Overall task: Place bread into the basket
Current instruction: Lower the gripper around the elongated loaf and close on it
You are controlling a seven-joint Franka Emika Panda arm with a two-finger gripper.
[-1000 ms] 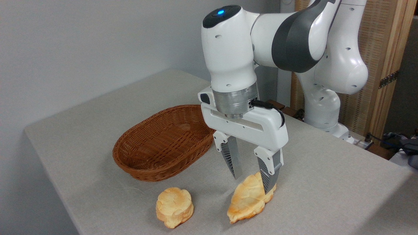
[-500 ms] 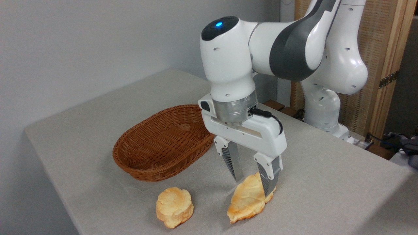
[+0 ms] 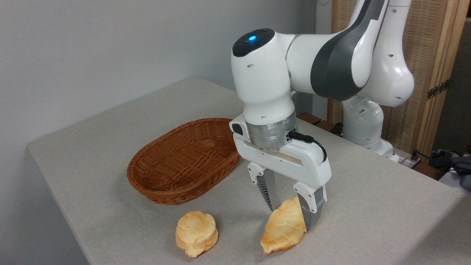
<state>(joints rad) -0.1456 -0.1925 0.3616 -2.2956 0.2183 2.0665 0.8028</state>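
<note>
The tabletop [image 3: 92, 158] carries everything, and the task is barely started. The basket [image 3: 184, 160] sits empty near the left. The claw [image 3: 290, 215] is low, its two fingers straddling the rear end of the bread [image 3: 283, 230], which lies on the cloth; whether they already pinch it is hard to tell. Gripping, lifting, carrying and dropping remain. A round bun [image 3: 197, 233] sits untouched nearby.

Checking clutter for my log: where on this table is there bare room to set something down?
Bare grey table: right of the gripper, the far corner behind the oval brown wicker basket, and the strip left of it. The empty basket is free. Crowded: the front edge, round bun beside the leaf-shaped bread.
</note>
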